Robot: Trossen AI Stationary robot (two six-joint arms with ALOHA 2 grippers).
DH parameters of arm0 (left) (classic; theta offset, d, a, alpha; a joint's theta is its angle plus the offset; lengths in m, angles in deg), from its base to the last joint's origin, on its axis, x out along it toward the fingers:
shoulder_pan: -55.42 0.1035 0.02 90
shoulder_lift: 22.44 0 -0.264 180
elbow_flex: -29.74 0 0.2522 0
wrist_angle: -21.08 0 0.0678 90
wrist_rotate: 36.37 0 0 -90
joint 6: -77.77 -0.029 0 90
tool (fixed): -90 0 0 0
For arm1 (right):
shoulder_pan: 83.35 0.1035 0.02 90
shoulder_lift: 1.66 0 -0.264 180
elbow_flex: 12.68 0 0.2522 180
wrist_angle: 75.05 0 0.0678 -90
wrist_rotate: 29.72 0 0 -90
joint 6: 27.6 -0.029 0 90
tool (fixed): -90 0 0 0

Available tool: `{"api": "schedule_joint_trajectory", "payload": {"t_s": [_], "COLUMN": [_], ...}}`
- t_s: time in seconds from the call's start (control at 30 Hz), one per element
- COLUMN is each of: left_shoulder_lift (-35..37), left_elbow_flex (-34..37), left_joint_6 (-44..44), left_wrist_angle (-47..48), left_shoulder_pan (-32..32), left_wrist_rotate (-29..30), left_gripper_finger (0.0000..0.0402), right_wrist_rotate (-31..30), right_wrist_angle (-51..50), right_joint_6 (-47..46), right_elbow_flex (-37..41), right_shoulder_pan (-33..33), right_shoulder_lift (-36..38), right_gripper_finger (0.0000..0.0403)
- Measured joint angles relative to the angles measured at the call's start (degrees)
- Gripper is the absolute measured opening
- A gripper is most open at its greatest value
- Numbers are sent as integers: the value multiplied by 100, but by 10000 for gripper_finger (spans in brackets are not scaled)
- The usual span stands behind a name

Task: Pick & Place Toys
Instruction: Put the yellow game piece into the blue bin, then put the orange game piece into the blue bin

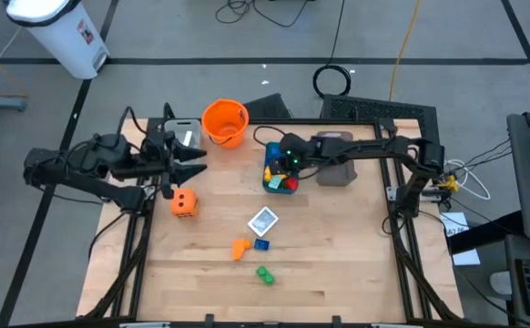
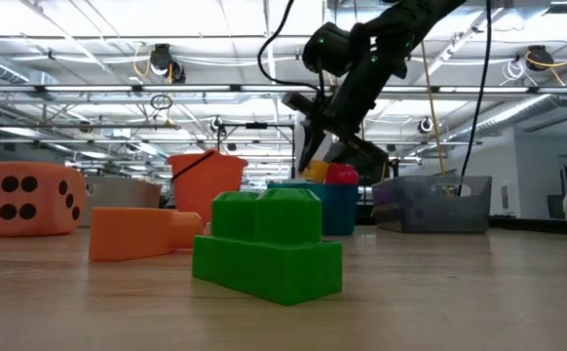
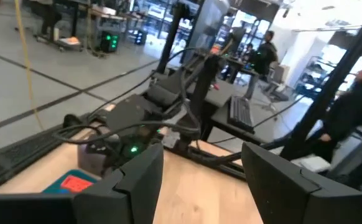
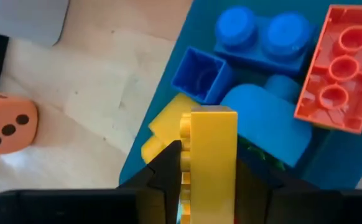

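Observation:
My right gripper (image 1: 280, 162) is shut on a yellow brick (image 4: 213, 155) over the teal tray (image 1: 267, 173), which holds blue, red and yellow bricks (image 4: 265, 37). In the low view it hangs just above the tray (image 2: 342, 210). My left gripper (image 1: 201, 168) is open and empty, above the table near the left edge, beside the orange die (image 1: 184, 202). A white card (image 1: 263, 220), a blue brick (image 1: 261, 243), an orange brick (image 1: 239, 248) and a green brick (image 1: 265, 274) lie on the table. The purple die does not plainly show. My right gripper pinches the yellow brick between its two fingers (image 4: 168, 168), on its two broad sides (image 4: 196, 171). The fingers come from above, pointing down. The brick stands on edge in the hold, over the bricks in the teal tray; whether it touches them I cannot tell.
An orange bucket (image 1: 225, 123) stands at the far side, left of the teal tray. A grey tray (image 1: 338, 170) stands right of the teal tray. Bare wood lies along the table's near edge (image 1: 338, 282). People show beyond the table in the left wrist view (image 3: 355, 112).

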Motion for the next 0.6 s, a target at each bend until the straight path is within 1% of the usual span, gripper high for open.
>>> {"api": "schedule_joint_trajectory", "payload": {"t_s": [0.2, 0.3, 0.37, 0.47, 0.6], "left_shoulder_lift": [-5, 0, -2, 0, -5], "left_elbow_flex": [-2, -2, -2, -2, -2], "left_joint_6": [-6, -7, -23, -91, -98], "left_wrist_angle": [-14, -7, 32, 170, 374], "left_shoulder_pan": [185, 230, 249, 249, 249], "left_wrist_rotate": [-525, -650, -716, -722, -727], "left_gripper_finger": [223, 223, 223, 223, 223], "right_wrist_rotate": [25, 29, 178, 603, 1005], "right_wrist_angle": [215, 343, 582, 1201, 2645], "right_joint_6": [147, 155, 133, -18, -325], "right_elbow_flex": [0, 0, 0, 2, 4], "right_shoulder_pan": [-88, -149, -216, -314, -308], "right_shoulder_lift": [-40, -40, -38, 114, 351], "right_gripper_finger": [147, 167, 179, 192, 203]}}
